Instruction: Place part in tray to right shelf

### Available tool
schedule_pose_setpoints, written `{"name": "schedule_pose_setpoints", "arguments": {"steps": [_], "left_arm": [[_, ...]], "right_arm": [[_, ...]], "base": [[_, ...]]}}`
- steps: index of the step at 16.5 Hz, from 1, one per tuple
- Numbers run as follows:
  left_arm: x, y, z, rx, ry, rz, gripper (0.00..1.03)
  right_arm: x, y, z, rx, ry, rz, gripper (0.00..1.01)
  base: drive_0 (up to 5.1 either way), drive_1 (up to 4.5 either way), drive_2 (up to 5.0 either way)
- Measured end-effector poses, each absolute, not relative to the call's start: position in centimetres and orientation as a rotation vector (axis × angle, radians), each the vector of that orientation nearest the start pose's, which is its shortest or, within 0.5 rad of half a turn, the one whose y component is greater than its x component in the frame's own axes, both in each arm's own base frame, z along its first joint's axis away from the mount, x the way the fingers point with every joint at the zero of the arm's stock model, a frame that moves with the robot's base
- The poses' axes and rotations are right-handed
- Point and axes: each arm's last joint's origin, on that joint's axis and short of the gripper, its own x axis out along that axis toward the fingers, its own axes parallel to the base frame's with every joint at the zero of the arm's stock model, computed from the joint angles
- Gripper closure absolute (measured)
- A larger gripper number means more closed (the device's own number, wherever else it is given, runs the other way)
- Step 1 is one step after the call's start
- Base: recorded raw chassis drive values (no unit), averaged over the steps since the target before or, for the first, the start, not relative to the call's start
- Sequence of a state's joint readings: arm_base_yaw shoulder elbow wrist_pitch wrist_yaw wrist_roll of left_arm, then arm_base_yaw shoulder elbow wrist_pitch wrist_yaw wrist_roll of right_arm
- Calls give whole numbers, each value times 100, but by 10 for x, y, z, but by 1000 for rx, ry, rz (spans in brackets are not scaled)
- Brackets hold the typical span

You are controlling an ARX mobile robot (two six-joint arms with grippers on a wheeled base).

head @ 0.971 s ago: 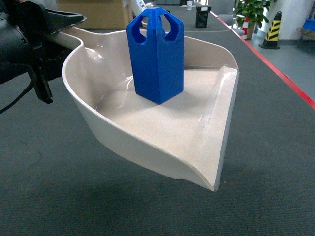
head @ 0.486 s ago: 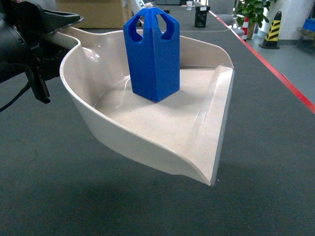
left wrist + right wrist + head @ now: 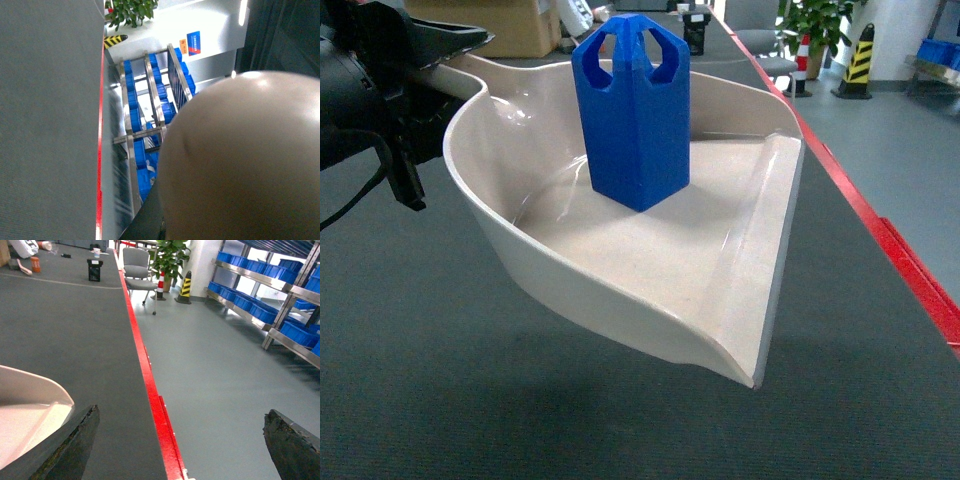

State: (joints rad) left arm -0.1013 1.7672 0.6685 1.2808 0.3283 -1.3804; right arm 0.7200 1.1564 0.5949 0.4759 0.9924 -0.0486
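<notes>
The part (image 3: 632,110) is standing upright inside the tray (image 3: 620,290), toward its back wall, not touching the side walls. The tray is hanging clear above the dark table top (image 3: 440,400), carried by its handle on the left gripper (image 3: 415,75); fingers closed round the handle, as far as head view shows. Right gripper (image 3: 180,440): fingers spread wide, holding nothing, w/ tray rim (image 3: 35,385) at lower left of its view.

Change vs a sec ago: background has swung. The red table edge (image 3: 880,230) is now closer and steeper, and the potted plant (image 3: 810,25) and striped cone (image 3: 860,50) are sitting further left. Tray and part are barely shifted in frame, so probably the base is turning rightward w/ load steady.

The right shelf (image 3: 260,295) w/ blue crates (image 3: 295,330) is showing across the grey floor, still well apart; transport stage, placing not yet begun.
</notes>
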Motion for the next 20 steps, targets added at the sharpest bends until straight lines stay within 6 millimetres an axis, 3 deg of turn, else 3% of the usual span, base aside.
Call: {"name": "schedule_pose_setpoints", "arguments": {"steps": [20], "left_arm": [[327, -43, 189, -1332, 143, -488, 89]], "right_arm": [[194, 138, 258, -113, 63, -271, 3]], "base": [[499, -267, -216]]}}
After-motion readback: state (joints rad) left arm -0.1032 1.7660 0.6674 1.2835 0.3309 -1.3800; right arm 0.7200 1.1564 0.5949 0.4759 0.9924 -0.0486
